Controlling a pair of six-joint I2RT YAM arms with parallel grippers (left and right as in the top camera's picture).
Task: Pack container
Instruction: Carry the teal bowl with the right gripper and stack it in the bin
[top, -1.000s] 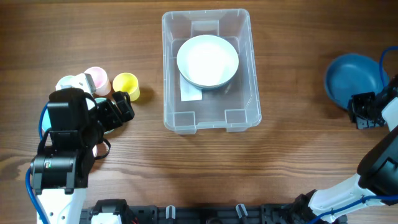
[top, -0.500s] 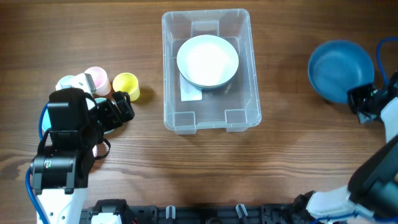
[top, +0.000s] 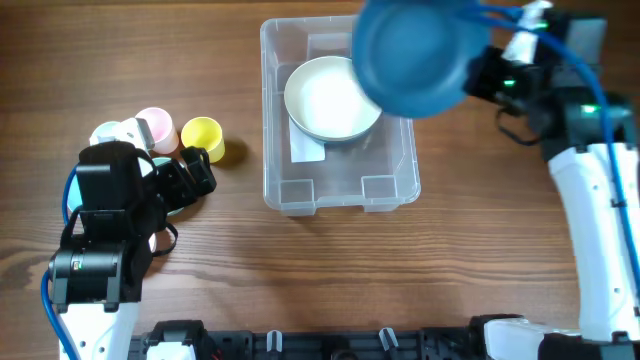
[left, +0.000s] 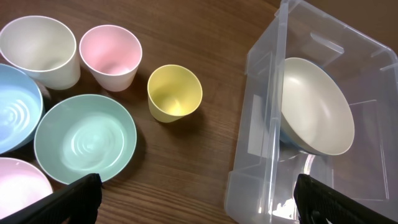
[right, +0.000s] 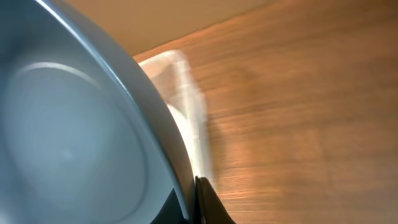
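Note:
The clear container (top: 385, 190) stands at the table's middle back with a cream bowl (top: 325, 100) inside it; both also show in the left wrist view, container (left: 261, 155) and cream bowl (left: 317, 106). My right gripper (top: 478, 72) is shut on the rim of a blue bowl (top: 410, 55) and holds it in the air over the container's right back corner. In the right wrist view the blue bowl (right: 68, 124) fills the left side, with the fingers (right: 198, 202) pinching its rim. My left gripper (top: 200, 172) is open and empty beside the cups at the left; its fingertips (left: 196, 199) frame bare table.
At the left stand a yellow cup (left: 175, 93), a pink cup (left: 112, 56), a white cup (left: 40, 50), a mint bowl (left: 85, 137), a light blue bowl (left: 15, 115) and a pink bowl (left: 18, 196). The yellow cup also shows in the overhead view (top: 203, 136).
My right arm has lifted the blue bowl from the table's far right and swung it left and up, to above the container. The left arm has not moved.

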